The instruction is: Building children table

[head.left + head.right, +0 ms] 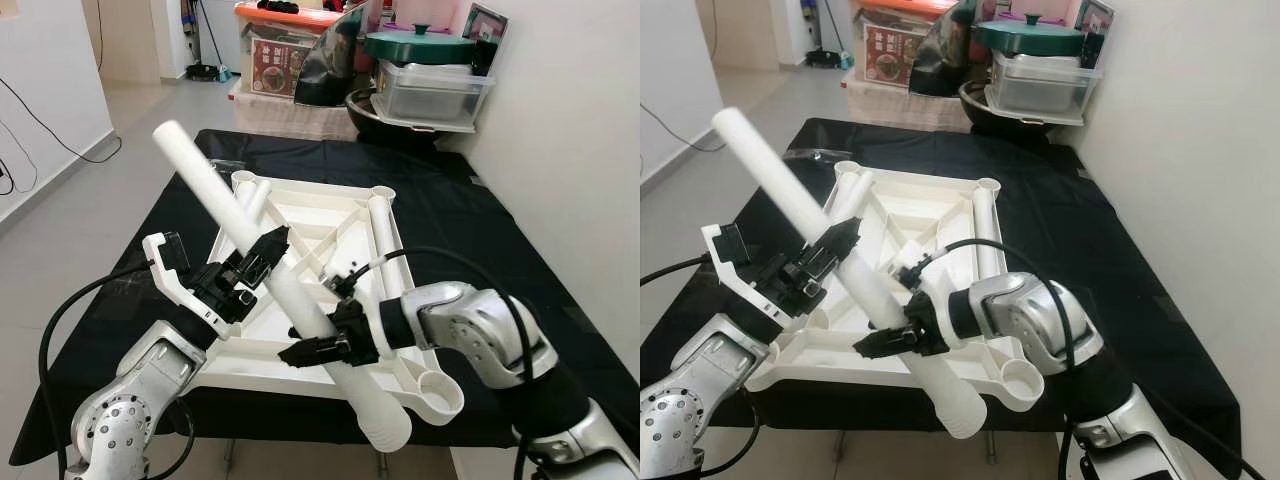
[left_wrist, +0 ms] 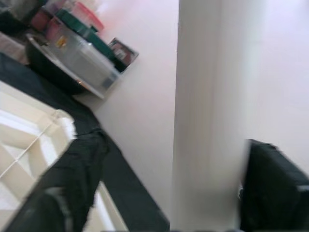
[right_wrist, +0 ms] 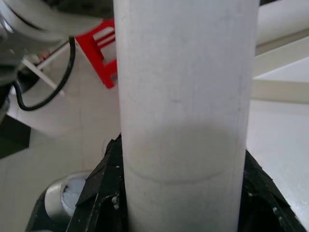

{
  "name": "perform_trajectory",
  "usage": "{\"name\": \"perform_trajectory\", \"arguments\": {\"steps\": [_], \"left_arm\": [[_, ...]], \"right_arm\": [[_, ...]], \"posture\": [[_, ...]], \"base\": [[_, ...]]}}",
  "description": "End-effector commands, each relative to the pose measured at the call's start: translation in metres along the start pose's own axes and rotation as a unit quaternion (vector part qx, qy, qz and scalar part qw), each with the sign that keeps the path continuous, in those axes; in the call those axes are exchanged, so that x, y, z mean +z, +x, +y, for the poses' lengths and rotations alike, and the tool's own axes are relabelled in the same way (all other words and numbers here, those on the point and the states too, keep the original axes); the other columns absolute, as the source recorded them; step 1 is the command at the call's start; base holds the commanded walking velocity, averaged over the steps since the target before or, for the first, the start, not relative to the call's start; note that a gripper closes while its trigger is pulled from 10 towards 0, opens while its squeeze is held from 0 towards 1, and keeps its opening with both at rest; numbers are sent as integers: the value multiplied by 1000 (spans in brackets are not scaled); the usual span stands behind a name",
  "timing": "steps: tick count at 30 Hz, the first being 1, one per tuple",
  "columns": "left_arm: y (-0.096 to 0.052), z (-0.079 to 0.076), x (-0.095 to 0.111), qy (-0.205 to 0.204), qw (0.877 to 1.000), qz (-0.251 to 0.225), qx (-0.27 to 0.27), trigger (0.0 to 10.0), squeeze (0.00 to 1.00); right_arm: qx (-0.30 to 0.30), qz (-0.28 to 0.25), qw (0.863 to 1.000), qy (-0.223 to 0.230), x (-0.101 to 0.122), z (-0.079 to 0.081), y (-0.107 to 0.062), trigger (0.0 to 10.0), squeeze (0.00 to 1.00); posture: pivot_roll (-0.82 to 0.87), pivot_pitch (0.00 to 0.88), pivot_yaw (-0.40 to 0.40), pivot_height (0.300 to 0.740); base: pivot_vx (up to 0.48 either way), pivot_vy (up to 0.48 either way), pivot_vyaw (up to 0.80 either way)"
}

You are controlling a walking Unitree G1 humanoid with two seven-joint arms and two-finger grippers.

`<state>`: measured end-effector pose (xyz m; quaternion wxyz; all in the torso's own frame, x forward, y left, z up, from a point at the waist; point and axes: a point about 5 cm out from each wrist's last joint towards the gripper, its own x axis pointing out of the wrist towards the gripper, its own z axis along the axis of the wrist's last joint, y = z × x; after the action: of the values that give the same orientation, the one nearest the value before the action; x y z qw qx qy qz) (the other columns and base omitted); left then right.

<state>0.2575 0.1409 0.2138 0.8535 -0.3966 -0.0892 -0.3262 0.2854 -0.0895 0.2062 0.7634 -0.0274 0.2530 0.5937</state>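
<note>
Above the upturned tabletop, one white leg held slantwise by the right gripper, the left one open around it

Over the white table top (image 1: 300,365), which lies underside up on the black-clothed table (image 1: 480,215), the long white table leg (image 1: 210,190) runs from about 10 o'clock, high and far, down to 5 o'clock, its ribbed end hanging just past the near edge beside the corner socket (image 1: 440,393). Left gripper (image 1: 265,250) is open around the leg near its middle; right gripper (image 1: 312,349) is clamped on it lower down, toward 5 o'clock. Another leg (image 1: 385,240) lies along the top's 3 o'clock side, and one more (image 1: 254,200) near its far 11 o'clock corner. Storage boxes (image 1: 430,85) stand beyond at 12 o'clock
</note>
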Motion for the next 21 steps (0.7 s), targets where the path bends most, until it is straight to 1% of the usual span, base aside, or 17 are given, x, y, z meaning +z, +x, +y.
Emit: {"name": "perform_trajectory", "arguments": {"steps": [1,4,6,8,9,10,11,12,13,14,15,16,17,18,19,20,21], "left_arm": [[-3,-6,6,1,1000,-11,-22,10000,1000],[-6,-9,11,-6,999,-18,-37,10000,1000],[-12,-14,20,-22,998,-27,-60,10000,1000],[-12,-14,20,-22,998,-27,-60,10000,1000],[-14,-17,23,-26,997,-27,-71,10000,1000],[-16,-18,24,-27,996,-23,-79,10000,871],[-16,-18,24,-27,996,-23,-79,10000,871],[-17,-18,23,-30,996,-19,-85,10000,0],[-17,-18,23,-30,996,-19,-85,10000,0],[-19,-19,21,-24,996,-10,-89,10000,0],[-21,-18,17,-7,996,12,-89,10000,0],[-21,-18,17,-7,996,12,-89,10000,0],[-22,-17,12,14,996,36,-86,10000,0],[-22,-17,12,14,996,36,-86,10000,0],[-24,-15,7,36,994,62,-82,10000,0],[-25,-12,1,63,990,96,-77,10000,0],[-25,-12,1,63,990,96,-77,10000,0]], "right_arm": [[-17,-18,1000,5,2,-5,-11,0,0],[-33,-25,999,11,2,-10,-18,0,0],[-62,-38,997,19,0,-20,-35,0,0],[-62,-38,997,19,0,-20,-35,0,0],[-83,-48,995,20,2,-26,-46,0,0],[-102,-59,993,19,6,-31,-55,0,0],[-102,-59,993,19,6,-31,-55,0,0],[-115,-68,991,17,10,-34,-62,0,0],[-115,-68,991,17,10,-34,-62,0,0],[-128,-85,988,15,17,-37,-69,0,0],[-142,-108,984,13,26,-40,-76,0,0],[-142,-108,984,13,26,-40,-76,0,0],[-157,-130,979,10,34,-43,-82,0,0],[-157,-130,979,10,34,-43,-82,0,0],[-176,-158,971,12,43,-48,-87,0,0],[-205,-201,958,20,53,-54,-90,0,0],[-205,-201,958,20,53,-54,-90,0,0]], "posture": [[75,0,-106,740],[78,0,-108,740],[82,0,-107,740],[82,0,-107,740],[80,0,-105,740],[79,0,-103,740],[79,0,-103,740],[79,0,-103,740],[79,0,-103,740],[79,0,-101,740],[77,0,-96,740],[77,0,-96,740],[77,0,-95,740],[77,0,-95,740],[77,0,-94,740],[80,0,-91,740],[80,0,-91,740]], "base": [[0,0,0],[0,0,0],[0,0,0],[0,0,0],[0,0,0],[0,0,0],[0,0,0],[0,0,0],[0,0,0],[0,0,0],[0,0,0],[0,0,0],[0,0,0],[0,0,0],[0,0,0],[0,0,0],[0,0,0]]}}
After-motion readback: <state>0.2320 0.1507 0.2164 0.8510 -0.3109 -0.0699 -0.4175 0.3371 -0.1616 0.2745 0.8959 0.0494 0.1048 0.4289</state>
